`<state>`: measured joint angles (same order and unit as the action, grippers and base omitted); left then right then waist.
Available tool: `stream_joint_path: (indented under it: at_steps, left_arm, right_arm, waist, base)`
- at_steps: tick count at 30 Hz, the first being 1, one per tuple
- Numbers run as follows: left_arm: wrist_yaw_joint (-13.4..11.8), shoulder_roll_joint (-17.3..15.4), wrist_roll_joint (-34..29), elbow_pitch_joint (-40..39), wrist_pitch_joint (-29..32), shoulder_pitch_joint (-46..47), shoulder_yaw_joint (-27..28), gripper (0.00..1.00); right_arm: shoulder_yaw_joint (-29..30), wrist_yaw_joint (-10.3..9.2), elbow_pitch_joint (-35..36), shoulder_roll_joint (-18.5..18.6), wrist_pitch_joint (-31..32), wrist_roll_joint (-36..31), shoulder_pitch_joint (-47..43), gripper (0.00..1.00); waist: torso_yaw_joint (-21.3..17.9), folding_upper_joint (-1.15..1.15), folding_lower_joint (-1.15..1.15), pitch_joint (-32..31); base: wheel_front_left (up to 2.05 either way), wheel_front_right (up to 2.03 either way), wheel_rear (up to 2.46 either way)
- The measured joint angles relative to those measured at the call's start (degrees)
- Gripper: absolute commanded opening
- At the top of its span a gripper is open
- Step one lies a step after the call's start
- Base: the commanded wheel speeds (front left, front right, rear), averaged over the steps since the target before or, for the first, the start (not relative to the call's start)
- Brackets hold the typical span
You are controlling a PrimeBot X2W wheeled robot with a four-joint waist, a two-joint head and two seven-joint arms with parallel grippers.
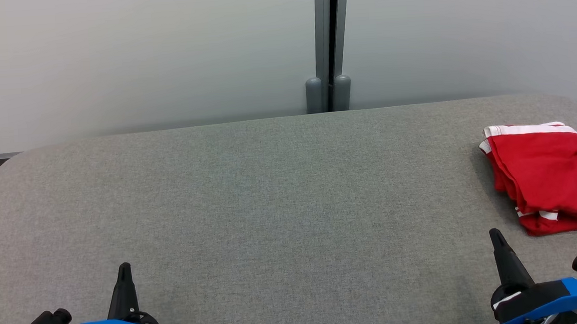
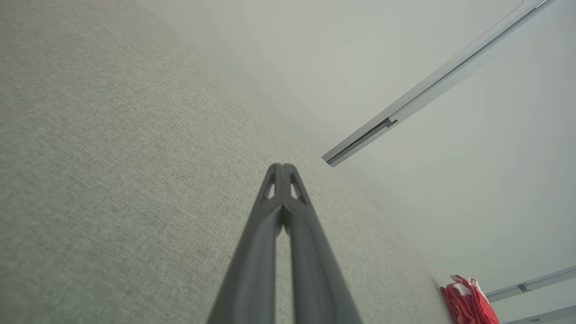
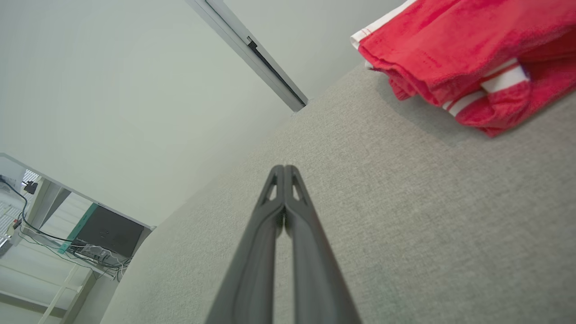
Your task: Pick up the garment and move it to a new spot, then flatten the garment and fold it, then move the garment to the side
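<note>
Neatly folded, the red garment (image 1: 550, 176) with white trim lies on the grey table (image 1: 270, 183); both jaws clenched.

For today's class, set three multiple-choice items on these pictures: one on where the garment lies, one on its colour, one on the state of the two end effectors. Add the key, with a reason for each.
1. Where on the table does the garment lie?
A. at the right side
B. in the centre
C. at the left edge

2. What colour is the garment?
A. blue
B. red with white trim
C. green

3. How do the left end effector and the right end effector stand?
A. both open
B. both shut and empty
C. right one shut on the garment

Key:
1 A, the head view shows it folded by the table's right edge.
2 B, the cloth is red with white bands.
3 B, each wrist view shows its own closed on nothing, apart from the garment.
</note>
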<state>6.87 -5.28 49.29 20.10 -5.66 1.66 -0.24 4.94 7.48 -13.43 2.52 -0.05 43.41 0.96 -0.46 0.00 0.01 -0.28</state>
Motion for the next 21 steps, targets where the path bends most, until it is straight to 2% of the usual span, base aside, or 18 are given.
stream_joint_path:
  at_steps: [21]
  left_arm:
    - [0.21, 0.59, 13.33, -1.79, 3.72, 1.18, 2.05, 0.00]
  right_arm:
    - [0.49, 0.00, -0.18, 0.02, 2.02, 15.12, 1.41, 0.00]
  waist:
    - [0.11, 0.00, 0.00, 0.11]
  base:
    - [0.00, 0.00, 0.00]
